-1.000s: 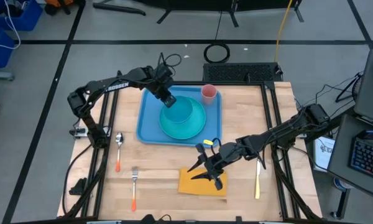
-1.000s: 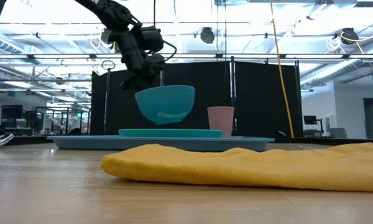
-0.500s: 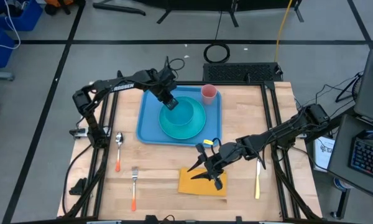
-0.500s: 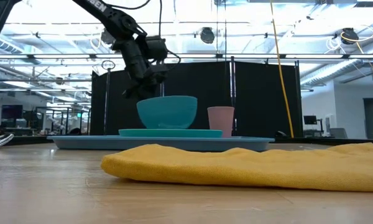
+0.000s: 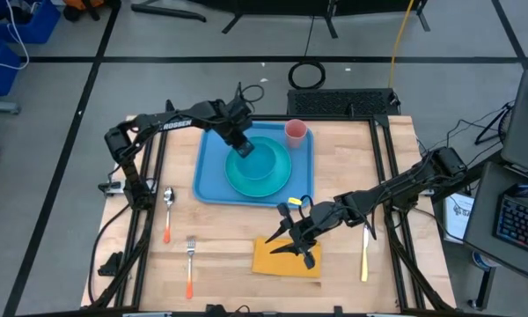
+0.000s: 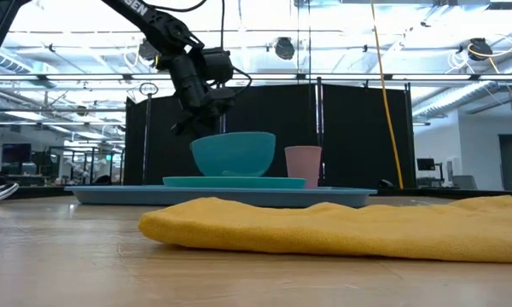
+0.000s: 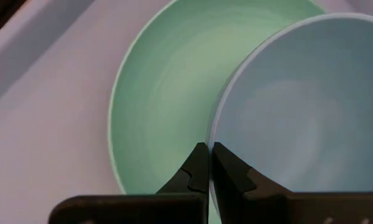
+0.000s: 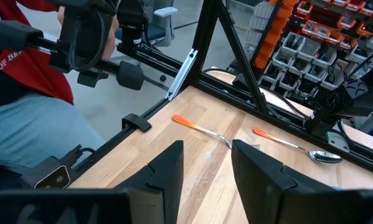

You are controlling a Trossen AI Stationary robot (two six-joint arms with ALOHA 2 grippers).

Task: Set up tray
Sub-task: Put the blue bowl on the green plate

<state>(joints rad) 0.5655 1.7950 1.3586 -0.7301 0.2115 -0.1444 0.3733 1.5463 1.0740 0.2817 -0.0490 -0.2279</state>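
One bowl [image 5: 257, 159] set on plate [image 5: 273, 182], frame centre; left gripper [image 5: 243, 149] fingers pinched on rim; release due. Right gripper [image 5: 292, 242] half-open, empty.

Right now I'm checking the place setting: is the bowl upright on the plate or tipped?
Upright. The bowl sits level on the plate, rim up, with the left end effector shut on its rim.

I see a light-blue tray [image 5: 208, 176] carrying a teal plate [image 5: 277, 179], a teal bowl [image 5: 257, 159] pinched at its rim between the black left gripper's [image 5: 243, 149] jaws, and a pink cup [image 5: 296, 133]. Beneath the black right gripper's [image 5: 301, 248] parted jaws lies a mustard-yellow napkin [image 5: 273, 262]. The spoon [image 5: 168, 211] and fork [image 5: 190, 264] have orange handles.
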